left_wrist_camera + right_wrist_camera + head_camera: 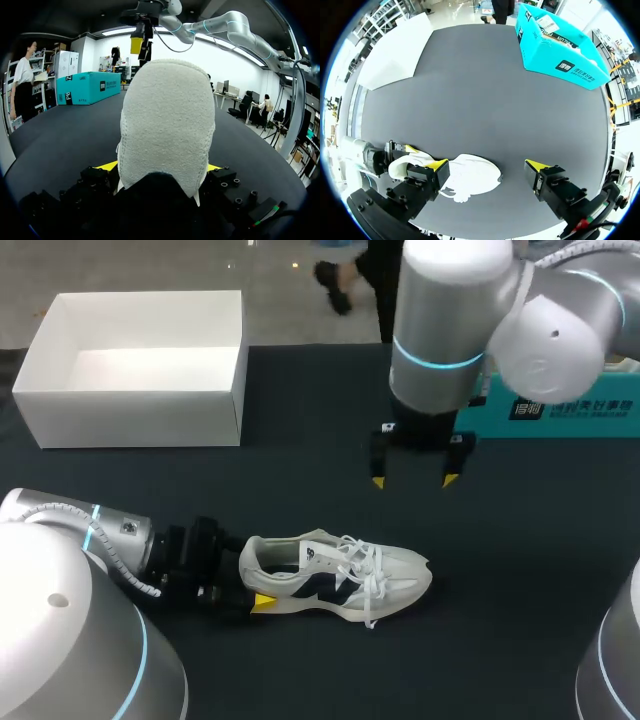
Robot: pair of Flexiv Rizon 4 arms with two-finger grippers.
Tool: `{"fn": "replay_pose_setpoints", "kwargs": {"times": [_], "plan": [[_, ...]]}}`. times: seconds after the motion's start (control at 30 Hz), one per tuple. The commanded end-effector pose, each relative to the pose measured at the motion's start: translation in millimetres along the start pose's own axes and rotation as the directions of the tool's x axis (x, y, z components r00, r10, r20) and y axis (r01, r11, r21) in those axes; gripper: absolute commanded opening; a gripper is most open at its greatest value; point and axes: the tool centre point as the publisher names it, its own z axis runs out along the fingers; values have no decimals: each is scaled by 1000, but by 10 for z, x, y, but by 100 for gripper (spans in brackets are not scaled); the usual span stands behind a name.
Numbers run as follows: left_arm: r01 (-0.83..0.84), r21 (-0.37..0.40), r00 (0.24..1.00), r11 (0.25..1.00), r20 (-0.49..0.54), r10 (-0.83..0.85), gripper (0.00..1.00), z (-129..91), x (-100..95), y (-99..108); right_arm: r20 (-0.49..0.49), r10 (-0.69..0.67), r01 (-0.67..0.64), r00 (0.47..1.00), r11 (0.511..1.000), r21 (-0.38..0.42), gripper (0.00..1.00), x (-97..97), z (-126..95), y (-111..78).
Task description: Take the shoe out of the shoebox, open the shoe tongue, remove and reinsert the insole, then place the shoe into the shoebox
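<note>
On table (520, 570), shoe (340, 575) crosswise, toe right

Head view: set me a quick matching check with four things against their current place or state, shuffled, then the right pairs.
1 shoe
2 shoebox
3 left hand
4 right hand

A open, above the table, beyond the shoe
B empty, at the far left
C shut on the shoe's heel
D on its sole on the table, outside the shoebox

Pairs: 1-D; 2-B; 3-C; 4-A
</note>
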Motion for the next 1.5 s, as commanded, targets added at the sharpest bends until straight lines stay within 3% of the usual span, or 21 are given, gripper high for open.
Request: {"fn": "replay_pose_setpoints", "kwargs": {"times": [0.03, 0.3, 0.77, 0.87, 1.07, 1.5], "plan": [[1, -3, 1000, 1000, 3, -1, 0, 12, 3, 16, 50, -12, 14, 999, 999, -29, 100, 383, 108, -137], [1, -3, 1000, 1000, 3, -1, 0, 12, 3, 16, 90, -65, 70, 994, 996, -58, 100, 775, 158, -417], [1, -3, 1000, 1000, 3, -1, 0, 12, 3, 16, 90, -65, 70, 994, 996, -58, 100, 775, 158, -417], [1, -3, 1000, 1000, 3, -1, 0, 12, 3, 16, 188, 45, -33, 981, 997, -69, 100, 945, 167, -564], [1, -3, 1000, 1000, 3, -1, 0, 12, 3, 16, 189, 144, -131, 971, 988, -78, 100, 1206, 260, -834], [1, -3, 1000, 1000, 3, -1, 0, 12, 3, 16, 169, 201, -186, 965, 978, -99, 100, 1537, 399, -957]]}}
